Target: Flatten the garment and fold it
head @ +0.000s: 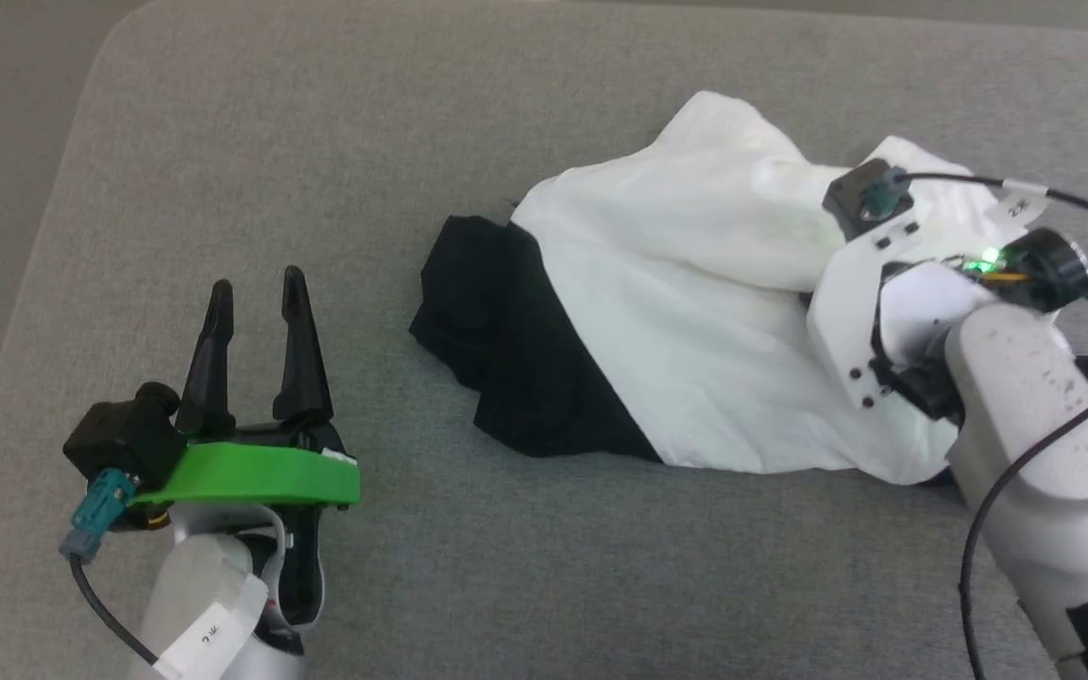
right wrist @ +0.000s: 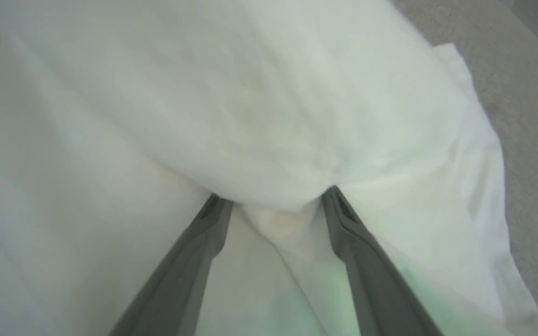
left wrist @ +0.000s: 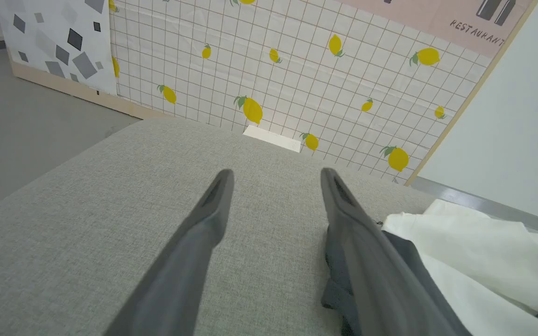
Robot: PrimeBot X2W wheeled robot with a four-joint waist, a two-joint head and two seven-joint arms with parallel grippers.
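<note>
Left gripper: jaws spread wide, empty, above grey cushion; crumpled garment lies just to its right.
Right gripper: jaws spread wide, unclamped; fingertips pressed into garment's white fold, cloth bulging between them.

Grey cushion before a lemon-print wall (grey floor beside).

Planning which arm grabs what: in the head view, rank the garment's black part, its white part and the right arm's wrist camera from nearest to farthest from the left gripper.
1. Black part: nearest, to the right of the left gripper.
2. White part: farther right, adjoining the black.
3. Right arm's wrist camera: farthest, at the far right.
</note>
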